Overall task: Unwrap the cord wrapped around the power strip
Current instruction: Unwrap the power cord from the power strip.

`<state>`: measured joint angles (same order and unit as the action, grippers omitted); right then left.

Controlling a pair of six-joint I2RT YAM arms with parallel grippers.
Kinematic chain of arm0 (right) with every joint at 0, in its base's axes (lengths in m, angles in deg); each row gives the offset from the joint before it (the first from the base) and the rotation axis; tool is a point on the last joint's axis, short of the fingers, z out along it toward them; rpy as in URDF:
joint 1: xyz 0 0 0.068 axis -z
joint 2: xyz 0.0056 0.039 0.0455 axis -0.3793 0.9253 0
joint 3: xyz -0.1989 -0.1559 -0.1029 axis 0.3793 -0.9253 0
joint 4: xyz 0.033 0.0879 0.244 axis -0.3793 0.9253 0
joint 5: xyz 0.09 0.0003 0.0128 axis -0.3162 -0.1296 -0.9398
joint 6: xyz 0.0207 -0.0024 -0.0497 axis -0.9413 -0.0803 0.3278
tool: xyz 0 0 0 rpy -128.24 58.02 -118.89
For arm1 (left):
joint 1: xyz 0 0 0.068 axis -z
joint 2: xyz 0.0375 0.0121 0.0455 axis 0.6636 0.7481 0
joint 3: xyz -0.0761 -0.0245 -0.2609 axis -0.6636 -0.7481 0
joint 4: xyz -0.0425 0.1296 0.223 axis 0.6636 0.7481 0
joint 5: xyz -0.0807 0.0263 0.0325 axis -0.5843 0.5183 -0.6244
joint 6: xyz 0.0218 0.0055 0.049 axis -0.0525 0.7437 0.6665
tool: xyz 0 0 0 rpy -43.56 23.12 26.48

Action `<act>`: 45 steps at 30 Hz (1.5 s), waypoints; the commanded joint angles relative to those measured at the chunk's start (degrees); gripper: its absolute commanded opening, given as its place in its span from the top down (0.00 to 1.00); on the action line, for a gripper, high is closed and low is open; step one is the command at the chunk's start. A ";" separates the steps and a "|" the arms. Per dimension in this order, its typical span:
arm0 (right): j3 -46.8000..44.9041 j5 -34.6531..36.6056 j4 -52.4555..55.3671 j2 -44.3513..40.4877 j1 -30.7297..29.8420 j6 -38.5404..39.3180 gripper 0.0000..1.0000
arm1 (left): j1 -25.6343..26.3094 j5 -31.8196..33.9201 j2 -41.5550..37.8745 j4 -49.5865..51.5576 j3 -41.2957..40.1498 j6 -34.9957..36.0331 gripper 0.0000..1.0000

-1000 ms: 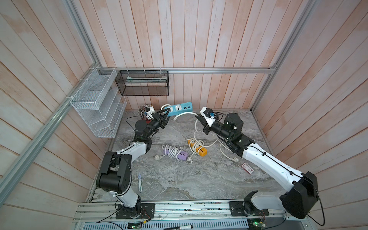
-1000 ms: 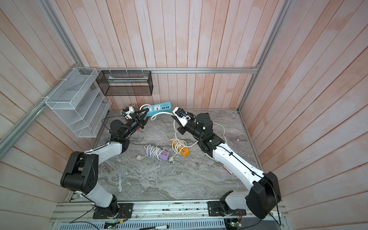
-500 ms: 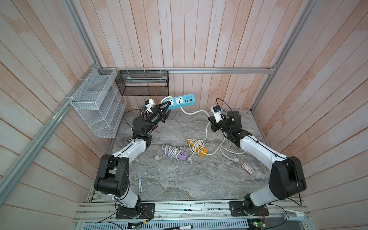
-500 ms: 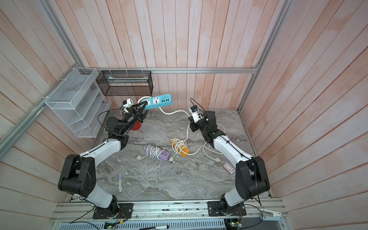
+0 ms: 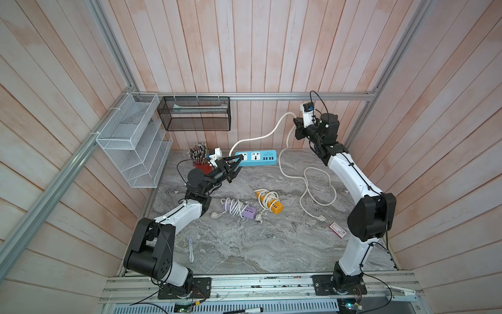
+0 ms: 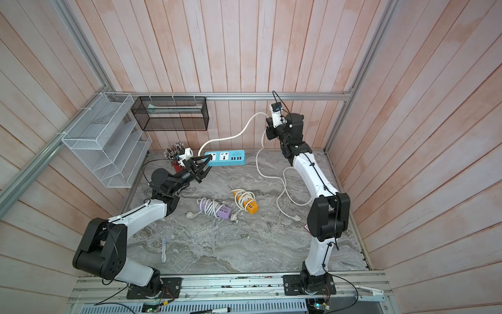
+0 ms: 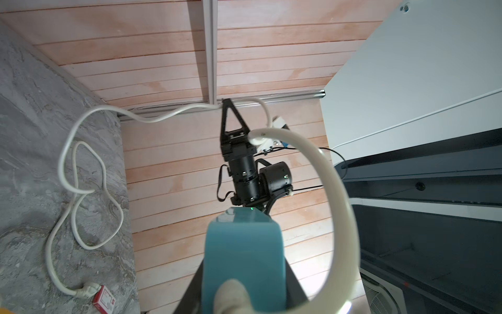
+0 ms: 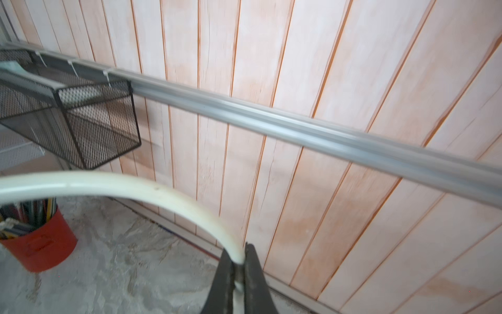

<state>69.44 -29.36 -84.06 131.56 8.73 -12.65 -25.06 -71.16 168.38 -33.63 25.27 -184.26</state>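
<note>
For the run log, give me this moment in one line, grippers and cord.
left gripper: shut on blue strip end | right gripper: shut on cord, raised | cord: unwound, slack looped on table

**Your four views**

Both top views hang high at six o'clock, looking down toward twelve over the whole table (image 5: 244,244). Your left wrist camera looks close along the power strip (image 7: 244,258) toward two o'clock — the right wrist toward ten; both share the cord (image 8: 108,182).

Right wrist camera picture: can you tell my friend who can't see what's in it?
The right gripper pinches a thick white cord, which arcs away over the marble table. Behind are a wooden wall, a black mesh basket and a red cup of pens.
</note>
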 commanded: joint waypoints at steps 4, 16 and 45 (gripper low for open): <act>18.88 -0.83 9.15 11.41 1.17 0.47 1.00 | 0.16 -0.68 3.99 2.33 0.85 6.86 1.00; 34.57 2.29 29.64 26.11 1.73 -6.50 0.02 | 3.09 -0.53 16.06 -5.61 7.34 1.91 1.00; -45.95 -41.17 -25.65 -20.45 2.28 -59.21 0.02 | 0.63 1.40 22.95 -10.25 12.48 0.06 1.00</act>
<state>22.27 -64.33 -98.71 111.23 12.58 -63.69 -24.36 -70.35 190.44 -40.21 36.22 -184.08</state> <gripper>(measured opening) 0.984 0.316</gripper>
